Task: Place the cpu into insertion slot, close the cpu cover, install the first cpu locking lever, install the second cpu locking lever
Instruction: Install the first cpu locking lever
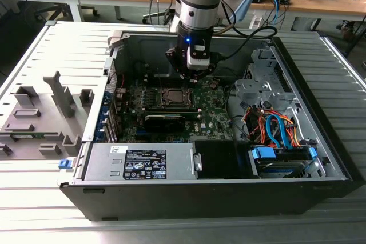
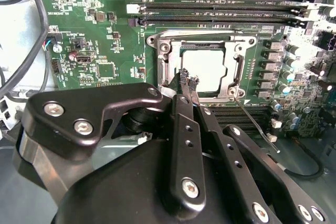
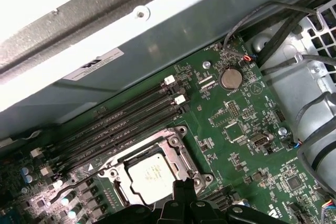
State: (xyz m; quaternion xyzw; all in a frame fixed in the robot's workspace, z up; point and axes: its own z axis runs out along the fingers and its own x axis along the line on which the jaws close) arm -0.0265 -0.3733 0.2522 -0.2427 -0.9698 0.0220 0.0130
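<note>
Cpu sits flat in the insertion slot, mid-board inside the open computer case on the tabletop. Cpu cover lies down around it, with the chip's pale face showing through the window. A thin wire lever sticks out from one socket corner and looks unlatched.

Gripper is at the cover's edge, fingers pinched together with nothing between them. Cannot tell whether it touches.

Handling, by judgement: the chip is light, stiff, slick-faced and fragile underneath, so take it by opposite edges only. The cover is thin, springy sheet metal. The lever is springy wire that slips easily; press near its bent end.

Around: memory slots run close along the socket's far side. More memory slots, one holding a stick, crowd the near side. Loose cables lie to the exterior view's right, well apart.
</note>
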